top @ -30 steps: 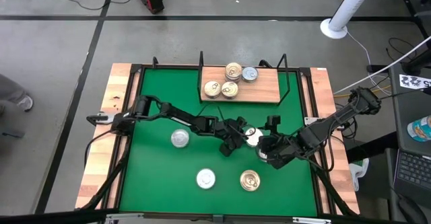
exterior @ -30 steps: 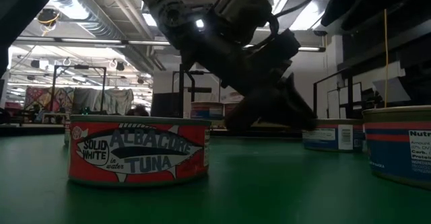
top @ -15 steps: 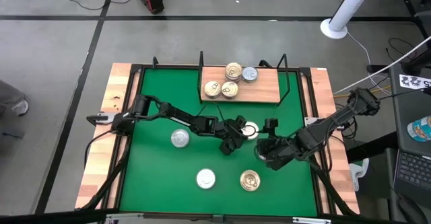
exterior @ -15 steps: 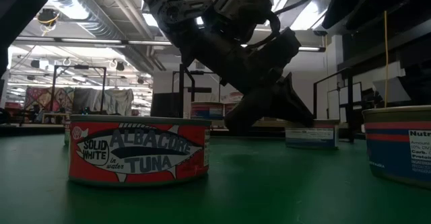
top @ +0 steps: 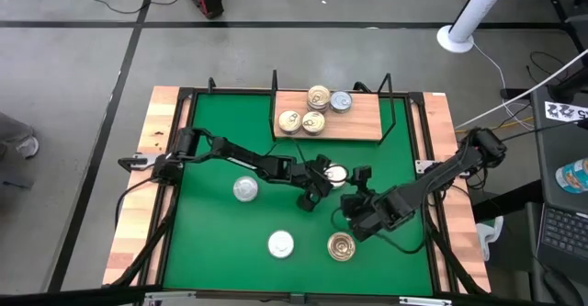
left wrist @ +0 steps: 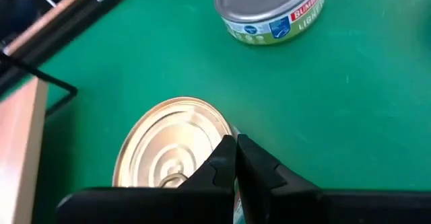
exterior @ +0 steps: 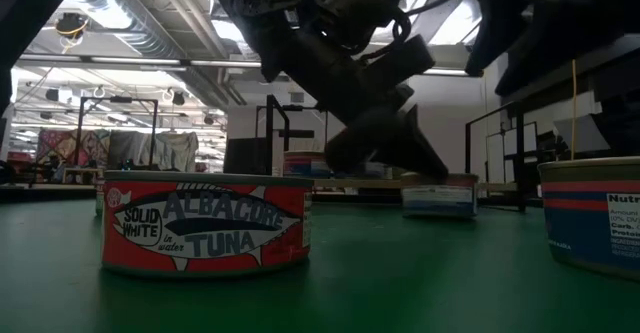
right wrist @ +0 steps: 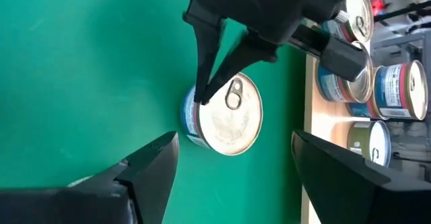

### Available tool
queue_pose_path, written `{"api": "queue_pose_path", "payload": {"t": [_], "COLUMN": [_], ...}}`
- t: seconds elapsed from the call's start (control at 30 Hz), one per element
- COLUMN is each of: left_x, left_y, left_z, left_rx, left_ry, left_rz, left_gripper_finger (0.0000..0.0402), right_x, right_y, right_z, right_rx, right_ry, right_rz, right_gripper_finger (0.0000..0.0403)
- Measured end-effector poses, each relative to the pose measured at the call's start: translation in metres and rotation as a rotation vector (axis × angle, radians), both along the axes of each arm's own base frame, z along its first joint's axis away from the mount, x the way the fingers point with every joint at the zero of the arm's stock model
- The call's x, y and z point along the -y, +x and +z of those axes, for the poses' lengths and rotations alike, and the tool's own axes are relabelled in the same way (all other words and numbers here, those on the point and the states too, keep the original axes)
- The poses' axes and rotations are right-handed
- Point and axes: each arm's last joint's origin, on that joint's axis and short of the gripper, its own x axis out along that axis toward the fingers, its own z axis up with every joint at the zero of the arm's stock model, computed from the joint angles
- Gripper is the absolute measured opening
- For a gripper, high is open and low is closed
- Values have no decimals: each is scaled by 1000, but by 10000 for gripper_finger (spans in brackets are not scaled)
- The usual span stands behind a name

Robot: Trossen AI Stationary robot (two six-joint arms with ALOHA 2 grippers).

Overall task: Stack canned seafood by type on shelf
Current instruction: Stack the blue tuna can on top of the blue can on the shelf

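near the centre of the high view a pull-tab tin (top: pixel 336 174) lay flat on the green table (top: pixel 211 121), below the shelf (top: pixel 363 122). the left gripper (top: pixel 317 181), clenched empty, touched its left rim; the right gripper (top: pixel 354 216), jaws spread, faced it from just below.

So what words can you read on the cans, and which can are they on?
"SOLID WHITE ALBACORE TUNA", with a small "in water": the red can nearest the low camera.
"BUMBL...", cut off, and "LIGH...": the silver-topped can in the left wrist view.
"Nutr...": the can at the right edge of the low view; its smaller print is too small to read.
Labels on the shelf cans and the blue can: too blurred to read.
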Motion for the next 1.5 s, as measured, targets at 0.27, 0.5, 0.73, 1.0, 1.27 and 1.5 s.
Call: {"api": "queue_pose_path", "payload": {"t": [0.27,0.5,0.73,1.0,1.27,1.5], "left_x": [0,-1,-1,-1,-1,0], "left_y": [-4,-8,-12,-14,-15,-15], "left_z": [16,32,40,48,48,48], "left_rx": [16,32,23,39,29,24], "left_ry": [-98,-165,-200,-271,-348,-445], "left_rz": [76,125,151,197,255,286], "left_gripper_finger": [1,0,0,0,0,0], "right_x": [-3,-6,-10,-14,-15,-15], "right_y": [6,12,19,26,27,27], "right_z": [-13,-25,-34,-41,-44,-44], "right_rx": [31,47,60,92,95,96], "right_ry": [-7,-32,-33,-33,-32,-31], "right_rz": [-85,-116,-118,-121,-121,-121], "right_gripper_finger": [287,287,287,287,287,287]}}
